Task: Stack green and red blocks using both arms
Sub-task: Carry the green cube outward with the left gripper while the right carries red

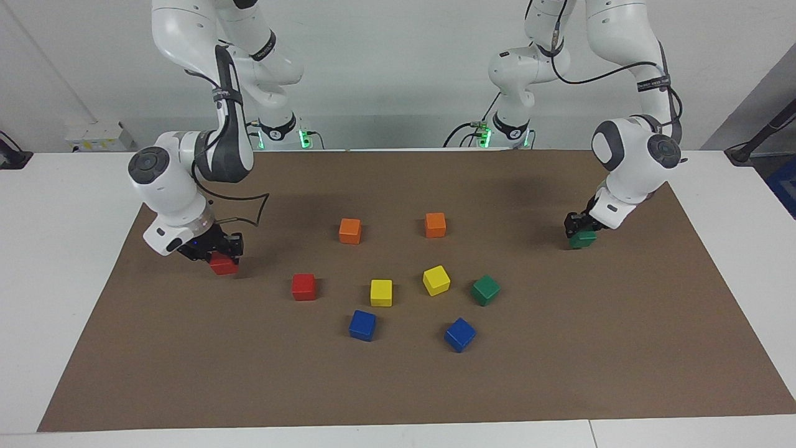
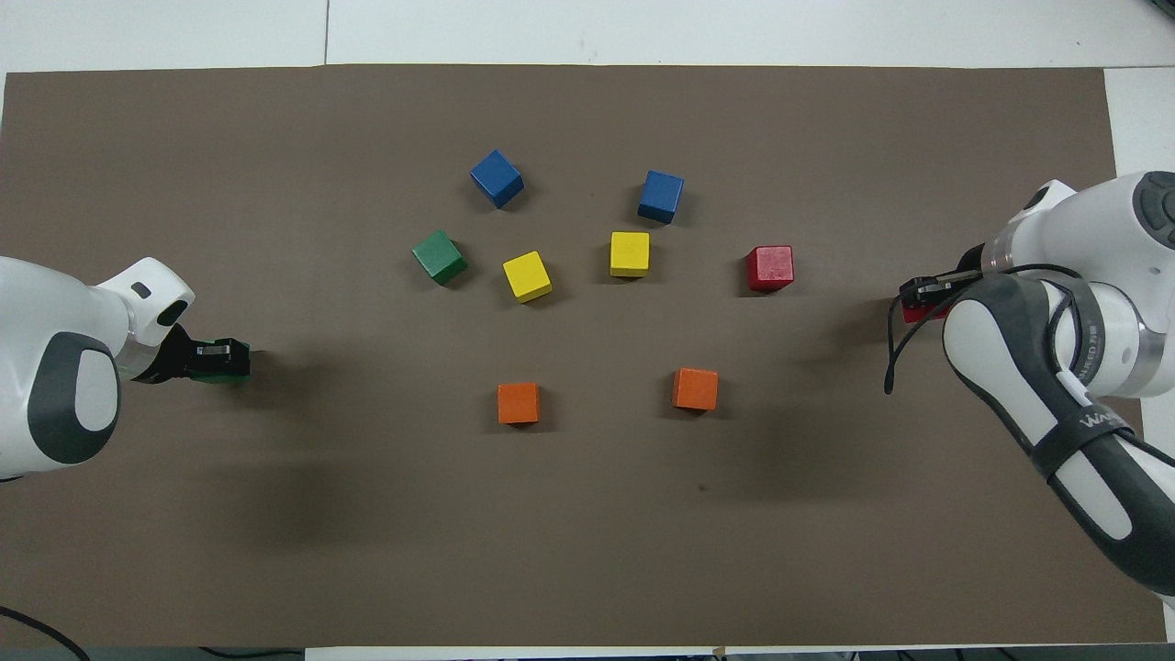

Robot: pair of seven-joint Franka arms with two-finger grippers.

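- Covering most of the white table (image 1: 68,261) we see a brown mat (image 1: 559,348), its edges running close to the table's rim, with a pale wall (image 1: 398,68) rising past the robots' end.
- We find the left gripper (image 1: 582,229) low at the left arm's end of the mat, its fingers clamped on a green block (image 1: 583,239) that sits at mat level — whether it touches the mat, we cannot tell.
- We find the right gripper (image 1: 211,247) low at the right arm's end, its fingers closed on a red block (image 1: 224,265), likewise down by the mat.
- We see a second red block (image 1: 303,287) free on the mat, toward the right arm's end of the middle cluster.
- We see a second green block (image 1: 485,290) free as well, toward the left arm's end of that cluster.
- Between them lie two yellow cubes (image 1: 381,292); two blue cubes (image 1: 362,325) lie farther from the robots, two orange cubes (image 1: 350,231) nearer — all apart from one another.
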